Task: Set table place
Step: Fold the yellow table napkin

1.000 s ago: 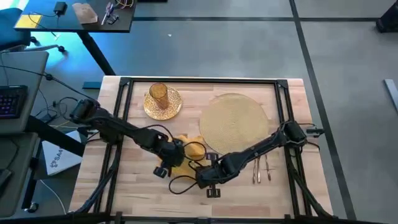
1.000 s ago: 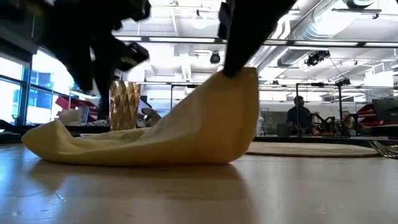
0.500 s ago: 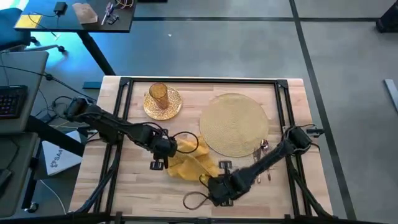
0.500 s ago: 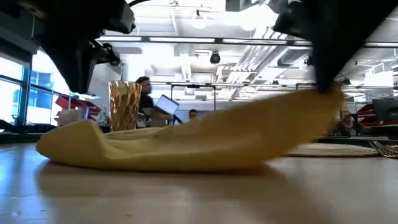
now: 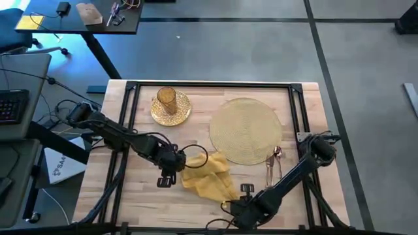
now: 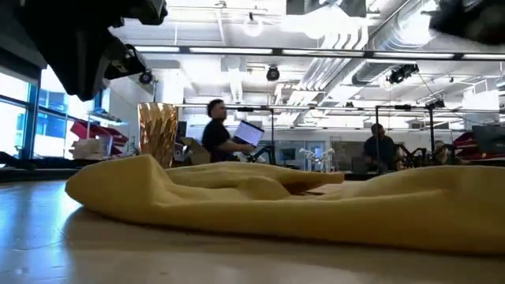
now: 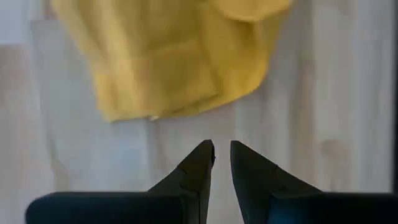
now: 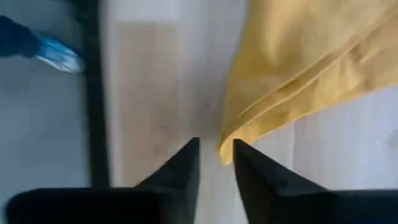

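The yellow napkin (image 5: 208,177) lies crumpled and low on the light wood table (image 5: 150,202), near its front middle. My left gripper (image 5: 177,163) hovers at the napkin's left side, fingers (image 7: 222,149) slightly open and short of the cloth (image 7: 168,56). My right gripper (image 5: 234,201) is at the napkin's near right corner (image 8: 222,155), fingers slightly open, one on either side of the corner, with bare table showing between cloth and fingers. The amber ribbed glass (image 5: 166,98) stands on the gold plate (image 5: 176,114) at the far left. The round woven placemat (image 5: 246,129) lies bare.
Copper cutlery (image 5: 275,166) lies right of the napkin, just below the placemat's near right rim. A black frame rail (image 5: 127,130) runs around the tabletop; the near rail (image 8: 93,93) is close to my right gripper. People move in the room beyond.
My right gripper has gone toward the table's near edge and to the right, drawing the napkin's corner with it. The napkin, first pulled up into a peak, has been stretched out and now lies low on the table, its left end shifting a little to the right too.
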Robot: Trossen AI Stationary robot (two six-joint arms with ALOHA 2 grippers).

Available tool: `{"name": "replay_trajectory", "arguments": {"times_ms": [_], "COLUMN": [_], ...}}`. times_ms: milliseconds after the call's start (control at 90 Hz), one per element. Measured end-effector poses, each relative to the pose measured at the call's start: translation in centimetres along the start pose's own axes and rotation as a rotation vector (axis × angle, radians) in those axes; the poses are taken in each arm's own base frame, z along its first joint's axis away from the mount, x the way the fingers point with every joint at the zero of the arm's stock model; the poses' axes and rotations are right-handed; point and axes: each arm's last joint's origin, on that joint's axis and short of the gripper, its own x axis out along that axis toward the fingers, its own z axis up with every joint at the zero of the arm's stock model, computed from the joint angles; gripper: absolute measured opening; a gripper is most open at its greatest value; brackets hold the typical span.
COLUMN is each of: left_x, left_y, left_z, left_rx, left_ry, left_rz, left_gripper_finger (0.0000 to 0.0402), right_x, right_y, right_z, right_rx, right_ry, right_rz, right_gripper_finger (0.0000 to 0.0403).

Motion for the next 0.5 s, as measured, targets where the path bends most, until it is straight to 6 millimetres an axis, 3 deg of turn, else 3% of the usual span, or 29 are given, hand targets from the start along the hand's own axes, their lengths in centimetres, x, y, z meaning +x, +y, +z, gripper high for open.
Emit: {"name": "replay_trajectory", "arguments": {"times_ms": [111,256,356,500], "left_x": [0.5,1.1,1.0,2.1], "left_y": [-0.5,0.0,0.5,1.3], "left_z": [0.0,0.3,0.5,-0.3], "left_rx": [-0.036,-0.217,-0.372,-0.569], "left_ry": [0.004,0.020,0.013,0.044], "left_rz": [-0.012,-0.003,0.000,-0.016], "left_gripper_finger": [0.0045,0.0047,0.0061,0.0091], "right_x": [-3.6,-6.3,-4.8,-0.4], "right_y": [-0.8,-4.3,-8.4,-14.0], "right_z": [0.5,1.4,2.4,3.5], "right_rx": [0.011,0.223,0.442,0.641], "right_ry": [-0.095,-0.255,-0.289,-0.294], "right_rz": [0.013,-0.194,-0.212,-0.011], "right_gripper_finger": [0.0164,0.0206,0.0210,0.0200]}}
